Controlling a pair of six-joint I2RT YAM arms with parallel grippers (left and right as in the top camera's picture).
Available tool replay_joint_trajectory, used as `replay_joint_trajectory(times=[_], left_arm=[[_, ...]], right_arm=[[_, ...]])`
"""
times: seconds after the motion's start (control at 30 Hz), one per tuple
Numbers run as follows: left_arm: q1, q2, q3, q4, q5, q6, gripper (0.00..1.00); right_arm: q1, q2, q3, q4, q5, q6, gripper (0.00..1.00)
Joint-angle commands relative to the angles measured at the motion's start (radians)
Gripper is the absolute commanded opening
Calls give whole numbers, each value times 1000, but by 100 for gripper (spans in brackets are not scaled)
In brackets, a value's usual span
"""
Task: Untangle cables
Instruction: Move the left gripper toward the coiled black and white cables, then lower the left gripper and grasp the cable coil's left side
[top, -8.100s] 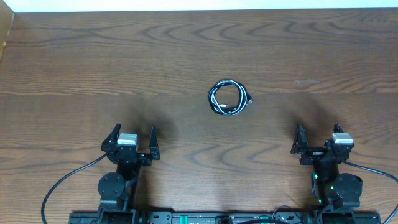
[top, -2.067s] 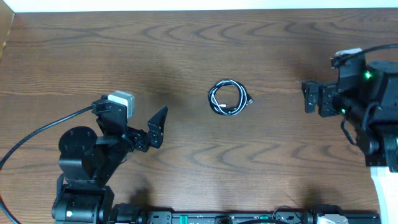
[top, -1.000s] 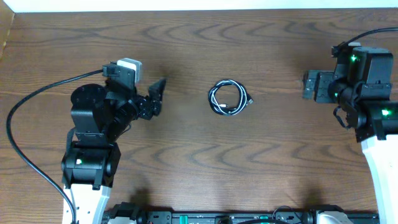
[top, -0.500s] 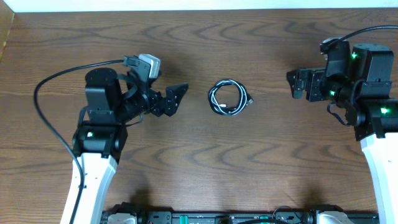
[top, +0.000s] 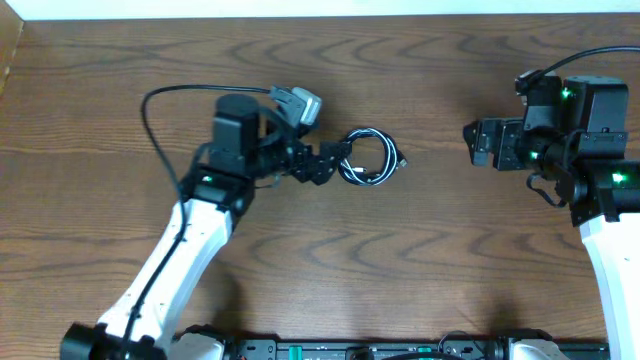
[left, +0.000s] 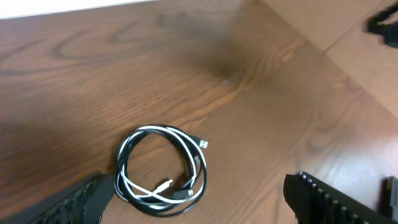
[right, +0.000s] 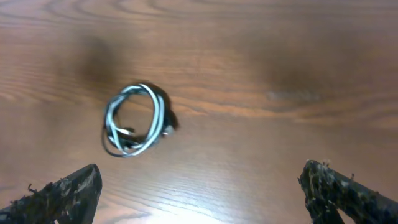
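Observation:
The cables (top: 368, 158) lie as one small coil of black and white cord on the wooden table (top: 320, 70), plug ends inside and beside the loop. My left gripper (top: 329, 165) is open high above the table. In the left wrist view the cables (left: 163, 185) show between the spread fingers of that gripper (left: 205, 205), well beyond the fingertips. My right gripper (top: 477, 146) is open, well to the right of the coil and holding nothing. The right wrist view has the cables (right: 124, 149) far ahead of the gripper (right: 205, 196).
The left arm's thick black wire (top: 165, 100) loops over the table behind it. A pale strip (top: 320, 8) runs along the table's far edge. The right arm's body (top: 600, 130) stands at the right side.
My left arm has swung right and forward until its open fingers are high above the coil's left side. The right arm has moved up and forward. The coil lies where it was.

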Motion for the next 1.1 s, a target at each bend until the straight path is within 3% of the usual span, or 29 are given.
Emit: replay_joint_trajectory(times=[0.0,0.13,0.2,0.4,0.5,0.77,1.07], left_arm=[[-55,66,23,50,-174,-96,92],[-105,128,23,101,-251,-106,86],[-158,196,23,143,-438,-204,83],[-215,288,23,224,-485,-209,83],[-233,341,23,236,-580,-219,83],[-238,392,23,254,-658,-201,83],[-238,463,23,272,-604,-145,86]], right_arm=[[2,1,24,-32,82,25,98],[2,1,23,-53,85,25,96],[2,1,22,-56,89,26,97],[2,1,8,-63,88,25,97],[2,1,-19,-85,89,25,97],[3,1,-50,-97,88,25,97],[4,1,-50,-102,69,25,98]])
